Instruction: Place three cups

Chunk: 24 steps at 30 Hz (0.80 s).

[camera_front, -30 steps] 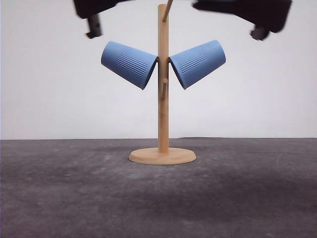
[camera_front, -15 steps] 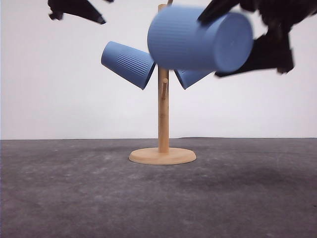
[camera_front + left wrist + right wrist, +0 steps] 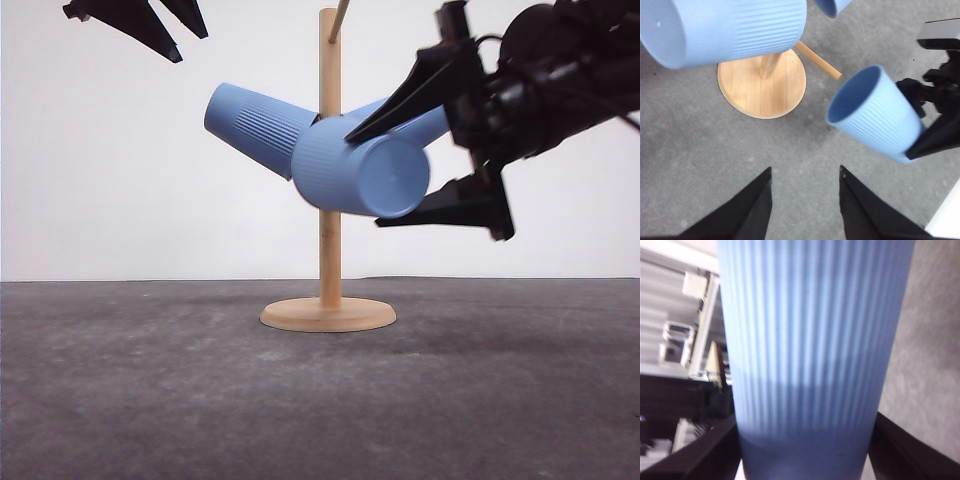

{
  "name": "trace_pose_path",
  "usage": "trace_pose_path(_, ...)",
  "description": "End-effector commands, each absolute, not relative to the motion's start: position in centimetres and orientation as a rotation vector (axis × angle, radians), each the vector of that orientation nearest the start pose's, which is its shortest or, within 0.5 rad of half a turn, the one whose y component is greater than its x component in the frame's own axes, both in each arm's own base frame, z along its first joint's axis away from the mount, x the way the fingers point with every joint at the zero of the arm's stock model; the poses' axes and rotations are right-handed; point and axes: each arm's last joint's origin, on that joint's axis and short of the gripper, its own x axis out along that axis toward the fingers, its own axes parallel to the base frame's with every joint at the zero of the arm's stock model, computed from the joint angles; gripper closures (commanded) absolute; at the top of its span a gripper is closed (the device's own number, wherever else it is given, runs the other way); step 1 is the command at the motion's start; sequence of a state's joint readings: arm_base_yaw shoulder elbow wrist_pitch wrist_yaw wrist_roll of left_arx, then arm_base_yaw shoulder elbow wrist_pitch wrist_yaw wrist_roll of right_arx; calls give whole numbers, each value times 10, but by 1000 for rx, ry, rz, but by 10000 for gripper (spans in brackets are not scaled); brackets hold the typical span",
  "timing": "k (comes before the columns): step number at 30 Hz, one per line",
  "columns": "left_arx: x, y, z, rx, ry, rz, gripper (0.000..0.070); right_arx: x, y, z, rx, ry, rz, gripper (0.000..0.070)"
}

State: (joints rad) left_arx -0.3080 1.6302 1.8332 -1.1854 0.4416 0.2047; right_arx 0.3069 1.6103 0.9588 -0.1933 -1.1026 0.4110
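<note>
Right pincer [image 3: 440,165] reaches in level, pinching a tilted cup [image 3: 362,175] before the stand [image 3: 329,250]; left pincer [image 3: 140,22] hangs spread above.

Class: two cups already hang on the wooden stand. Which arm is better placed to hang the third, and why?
Right. Its tool already grips the third cup close to the stand. The left tool hangs open and empty, above.
</note>
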Motion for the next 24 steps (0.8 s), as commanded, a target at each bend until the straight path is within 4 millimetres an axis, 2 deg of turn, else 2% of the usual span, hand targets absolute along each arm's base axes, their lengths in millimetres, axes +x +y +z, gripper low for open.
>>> trace_pose_path(1, 299, -109, 402, 110, 906, -785, 465, 300, 124, 201, 736, 1150, 1120, 417)
trace_pose_path(11, 299, -109, 402, 110, 905, -785, 465, 325, 126, 192, 846, 1084, 1082, 417)
trace_pose_path(19, 299, -108, 402, 128, 908, -751, 465, 337, 129, 180, 949, 1098, 1003, 417)
trace_pose_path(24, 299, -108, 402, 130, 912, -739, 465, 341, 128, 180, 971, 1069, 955, 417)
